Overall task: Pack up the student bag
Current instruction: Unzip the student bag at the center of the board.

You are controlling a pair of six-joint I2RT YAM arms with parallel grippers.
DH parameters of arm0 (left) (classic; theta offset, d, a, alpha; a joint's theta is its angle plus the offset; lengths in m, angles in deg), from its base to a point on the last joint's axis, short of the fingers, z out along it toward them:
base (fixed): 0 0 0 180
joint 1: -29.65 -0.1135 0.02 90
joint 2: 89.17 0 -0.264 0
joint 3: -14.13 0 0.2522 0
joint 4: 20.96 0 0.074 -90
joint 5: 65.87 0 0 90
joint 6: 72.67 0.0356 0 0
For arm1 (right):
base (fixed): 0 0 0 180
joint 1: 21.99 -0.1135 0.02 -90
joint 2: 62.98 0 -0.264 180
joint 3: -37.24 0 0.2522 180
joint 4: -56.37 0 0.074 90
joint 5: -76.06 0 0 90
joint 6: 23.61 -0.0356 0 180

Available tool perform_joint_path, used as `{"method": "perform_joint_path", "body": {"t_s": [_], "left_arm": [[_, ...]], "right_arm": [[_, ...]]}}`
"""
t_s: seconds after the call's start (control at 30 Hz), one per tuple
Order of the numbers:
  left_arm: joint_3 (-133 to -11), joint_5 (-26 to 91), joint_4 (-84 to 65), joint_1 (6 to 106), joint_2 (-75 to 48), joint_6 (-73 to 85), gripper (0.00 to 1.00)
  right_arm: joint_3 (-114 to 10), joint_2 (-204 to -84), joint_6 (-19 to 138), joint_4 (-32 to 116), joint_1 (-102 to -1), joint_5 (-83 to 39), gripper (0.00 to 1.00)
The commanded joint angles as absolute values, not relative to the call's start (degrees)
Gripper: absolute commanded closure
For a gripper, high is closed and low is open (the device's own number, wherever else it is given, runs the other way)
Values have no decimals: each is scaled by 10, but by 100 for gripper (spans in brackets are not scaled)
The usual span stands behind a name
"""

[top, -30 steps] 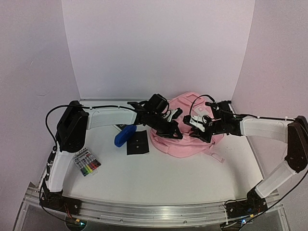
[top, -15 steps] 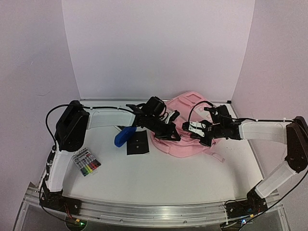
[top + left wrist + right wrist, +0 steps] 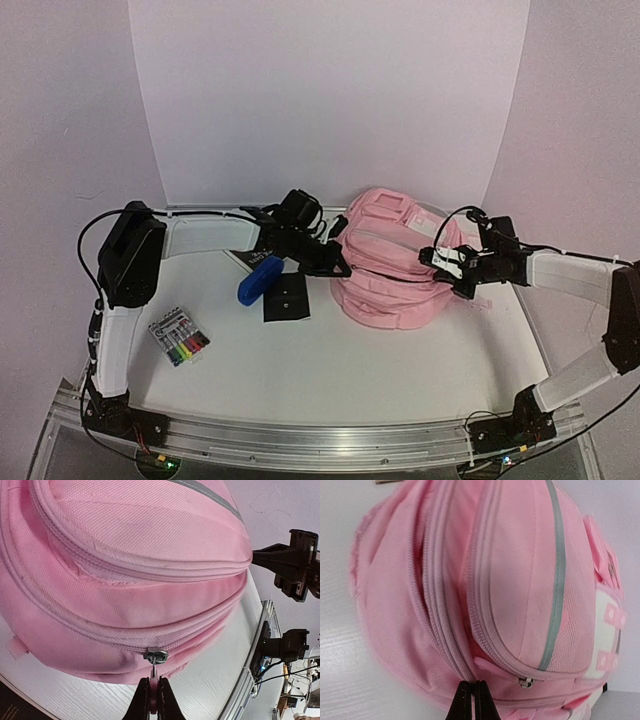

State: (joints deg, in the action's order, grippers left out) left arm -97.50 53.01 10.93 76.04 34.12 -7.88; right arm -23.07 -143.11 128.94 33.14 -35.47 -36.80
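Note:
The student bag (image 3: 390, 262), a large pink backpack with grey trim, sits at the back middle of the table, bulging up between my two arms. My left gripper (image 3: 338, 268) is at its left side, shut on the pink pull tab (image 3: 152, 692) of a zip whose metal slider (image 3: 156, 656) lies on the lower seam of the student bag (image 3: 125, 570). My right gripper (image 3: 438, 272) is at the right side. Its jaws (image 3: 473, 686) are shut, with the tips pressed against a zip seam of the student bag (image 3: 510, 580). Whether they pinch fabric is hidden.
A blue object (image 3: 259, 281) and a flat black square (image 3: 286, 298) lie just left of the bag. A pack of coloured markers (image 3: 180, 338) lies at the front left. The right arm (image 3: 295, 562) shows beyond the bag in the left wrist view.
The right gripper has shut and drawn to the right, and the left gripper has drawn to the left. The bag has shifted and now stands taller and tauter between them.

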Motion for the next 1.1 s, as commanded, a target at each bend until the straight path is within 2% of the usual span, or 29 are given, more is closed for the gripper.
{"method": "perform_joint_path", "body": {"t_s": [0.0,0.07,0.13,0.2,0.37,0.5,0.67,0.77,0.87,0.9,1.07], "left_arm": [[-1046,560,189,779,341,-43,100],[-1059,601,162,788,352,-63,100],[-1068,617,147,795,361,-74,100],[-1076,625,140,798,366,-80,100],[-1071,647,126,799,361,-88,100],[-1069,652,132,799,352,-85,100],[-1057,652,129,799,341,-88,100],[-1047,650,124,799,334,-90,100],[-1030,640,117,797,324,-95,100],[-1024,634,116,793,321,-99,100],[-992,617,118,753,321,-118,100]], "right_arm": [[-265,-1402,1304,266,-317,-322,98],[-284,-1378,1280,218,-322,-370,66],[-279,-1346,1254,206,-346,-395,51],[-267,-1323,1235,207,-378,-401,45],[-275,-1347,1161,239,-461,-380,42],[-304,-1403,1133,274,-501,-355,45],[-315,-1461,1139,312,-519,-319,55],[-316,-1478,1149,327,-519,-289,70],[-307,-1473,1161,333,-519,-253,95],[-303,-1465,1164,333,-519,-243,99],[-254,-1395,1180,326,-518,-213,100]]}}
